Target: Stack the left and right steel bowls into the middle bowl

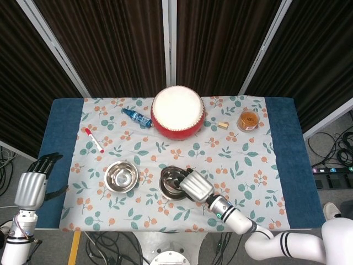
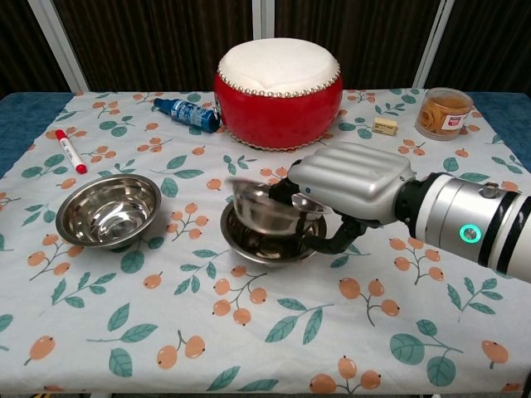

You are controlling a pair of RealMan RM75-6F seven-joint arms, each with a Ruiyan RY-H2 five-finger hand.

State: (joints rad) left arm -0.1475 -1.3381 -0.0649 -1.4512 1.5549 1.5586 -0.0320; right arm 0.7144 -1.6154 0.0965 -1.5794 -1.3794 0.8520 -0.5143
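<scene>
My right hand [image 2: 353, 186] grips a steel bowl [image 2: 264, 206] by its right rim. It holds that bowl tilted just above the middle bowl [image 2: 267, 242], partly inside it; the held bowl looks blurred. In the head view the right hand [image 1: 196, 185] covers only the right part of both bowls [image 1: 170, 182]. The left steel bowl [image 2: 108, 209] stands upright and alone on the floral cloth, also seen as the left steel bowl [image 1: 121, 176] from above. My left hand [image 1: 34, 185] hangs off the table's left edge with its fingers apart, holding nothing.
A red drum [image 2: 278, 83] with a white skin stands behind the bowls. A blue bottle [image 2: 187, 112] lies to its left, and a red marker [image 2: 70, 151] lies further left. A jar [image 2: 442, 113] of orange contents and a small block [image 2: 384, 125] sit at the back right.
</scene>
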